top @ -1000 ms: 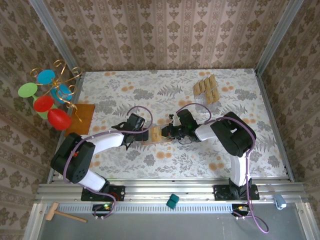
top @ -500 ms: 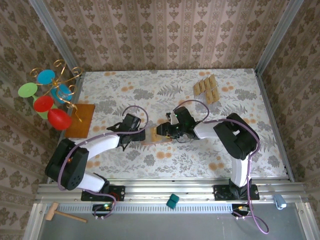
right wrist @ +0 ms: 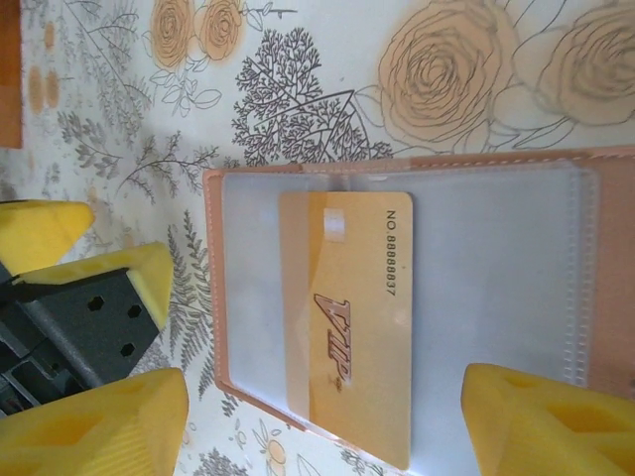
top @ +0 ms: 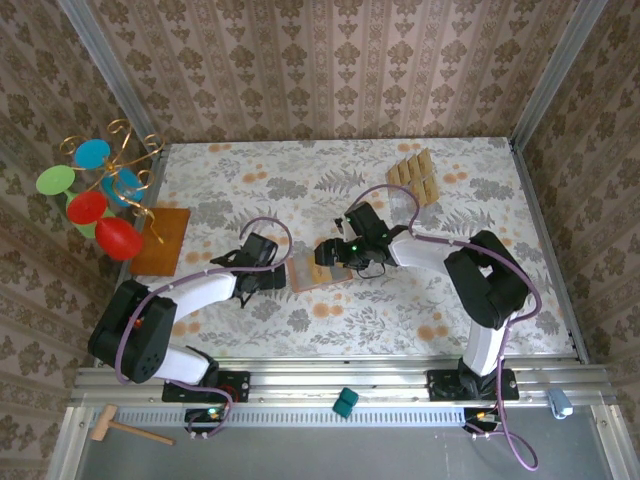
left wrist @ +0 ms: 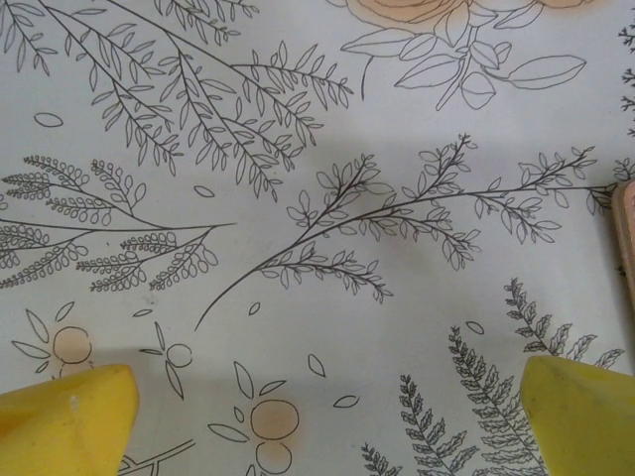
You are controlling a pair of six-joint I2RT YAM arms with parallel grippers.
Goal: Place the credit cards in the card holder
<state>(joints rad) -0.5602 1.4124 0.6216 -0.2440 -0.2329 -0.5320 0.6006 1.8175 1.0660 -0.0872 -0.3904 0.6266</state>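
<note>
Right tool (right wrist: 325,421), left tool (left wrist: 322,407) both spread, empty; loose credit cards (top: 413,177) lie back-right of card holder (right wrist: 496,268), right arm nearer.

A table (top: 500,200) being boxed in by walls (top: 320,70)
Both are being covered in floral patterns.

Left pincer (left wrist: 322,416) wide agape; right pincer (right wrist: 319,421) likewise
</note>
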